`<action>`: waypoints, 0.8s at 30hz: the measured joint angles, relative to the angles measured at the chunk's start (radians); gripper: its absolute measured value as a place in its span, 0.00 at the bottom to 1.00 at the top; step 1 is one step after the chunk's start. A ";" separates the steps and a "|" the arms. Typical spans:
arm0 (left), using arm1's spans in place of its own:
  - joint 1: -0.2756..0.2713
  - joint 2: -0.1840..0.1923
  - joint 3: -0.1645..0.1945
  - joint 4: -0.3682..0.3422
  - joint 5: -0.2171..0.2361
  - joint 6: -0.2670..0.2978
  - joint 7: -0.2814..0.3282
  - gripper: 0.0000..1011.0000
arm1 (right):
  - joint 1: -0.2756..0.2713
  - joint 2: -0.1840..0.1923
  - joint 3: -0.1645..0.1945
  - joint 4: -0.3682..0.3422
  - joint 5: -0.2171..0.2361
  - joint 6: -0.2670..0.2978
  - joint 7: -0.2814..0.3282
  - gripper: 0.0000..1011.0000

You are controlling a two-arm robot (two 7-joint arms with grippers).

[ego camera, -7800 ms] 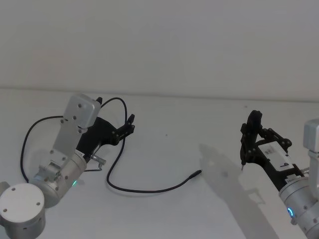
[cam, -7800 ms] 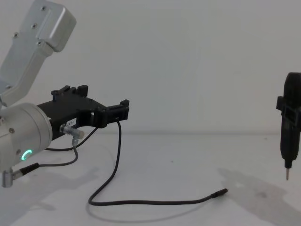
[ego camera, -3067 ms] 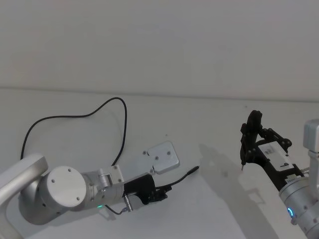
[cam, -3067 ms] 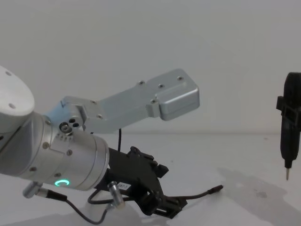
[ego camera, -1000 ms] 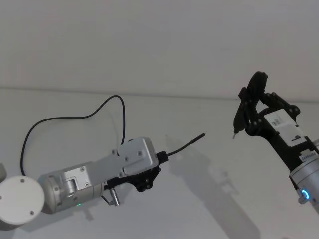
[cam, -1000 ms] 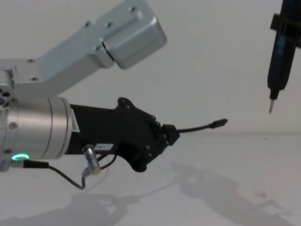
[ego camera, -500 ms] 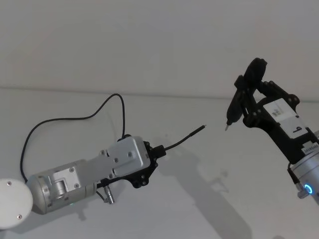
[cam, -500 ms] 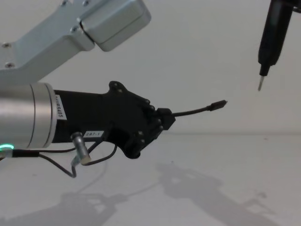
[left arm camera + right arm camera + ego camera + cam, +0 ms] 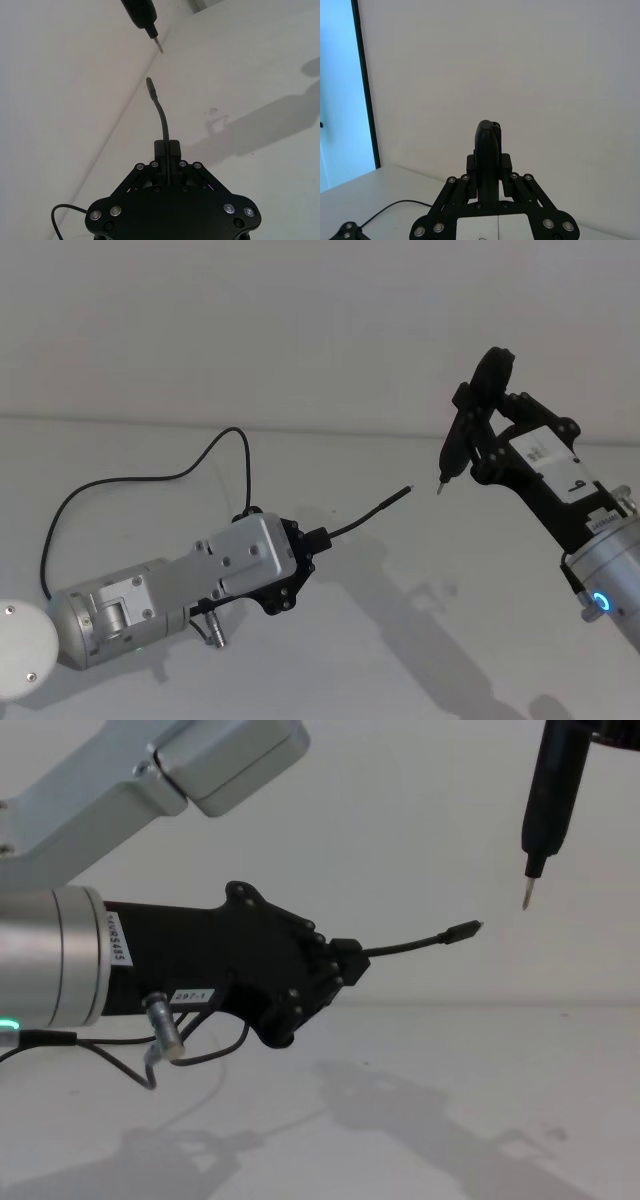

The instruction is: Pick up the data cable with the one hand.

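While right pincer [image 9: 487, 435] grips tool [image 9: 458, 445], left pincer [image 9: 316, 540] clamps data cable [image 9: 365, 512], plug [image 9: 405, 490] jutting ahead.

This looks like a robotics lab or test cell. A plain white table [image 9: 330, 660] runs back to a plain white wall [image 9: 250, 320], meeting it along one straight seam. Silver robot arms [image 9: 120, 605] with lit status rings [image 9: 600, 600] reach over the table. The left end effector [image 9: 318, 539] is clamped on a thin black data cable [image 9: 365, 513], and the right end effector [image 9: 472, 436] grips a slim pin-tipped tool [image 9: 450, 462]. In the right wrist view, a dark upright frame [image 9: 364, 85] borders a pale blue lit panel [image 9: 337, 75].
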 joint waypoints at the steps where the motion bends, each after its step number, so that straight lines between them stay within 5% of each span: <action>1: 0.000 0.000 0.000 0.000 0.000 -0.001 0.000 0.04 | 0.006 0.000 -0.002 0.007 -0.002 0.000 0.002 0.27; 24: 0.003 0.003 -0.004 -0.004 0.000 -0.007 0.002 0.04 | 0.081 -0.016 -0.024 0.101 -0.021 0.008 0.019 0.27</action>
